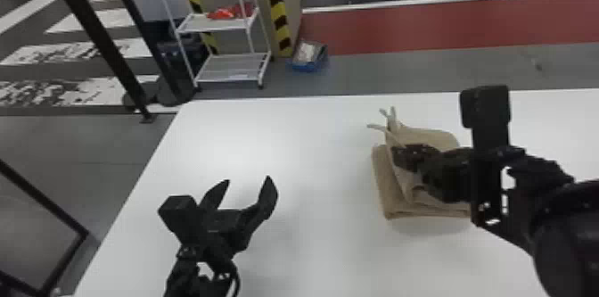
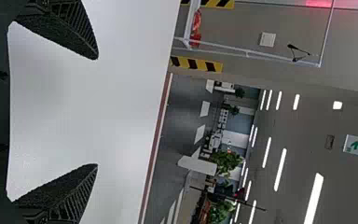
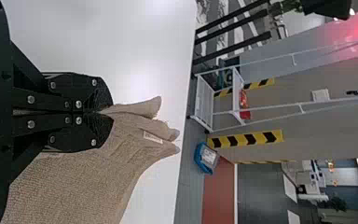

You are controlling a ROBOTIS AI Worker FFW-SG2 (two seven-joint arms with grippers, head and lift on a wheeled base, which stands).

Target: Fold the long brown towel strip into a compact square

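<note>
In the head view, the brown towel lies partly folded on the white table, right of the picture's centre. The right claw, at centre right, is clamped on a pinch of it, its corners poking out past the fingers. At lower left, the left claw hangs with its fingers spread wide apart.

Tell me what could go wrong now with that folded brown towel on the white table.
The black right gripper is shut on the brown towel, so moving could drag the fold loose. The upper layer sits crooked over the lower layer, so the square may end uneven. The black left gripper is open, away from the towel, which might therefore slide.
</note>
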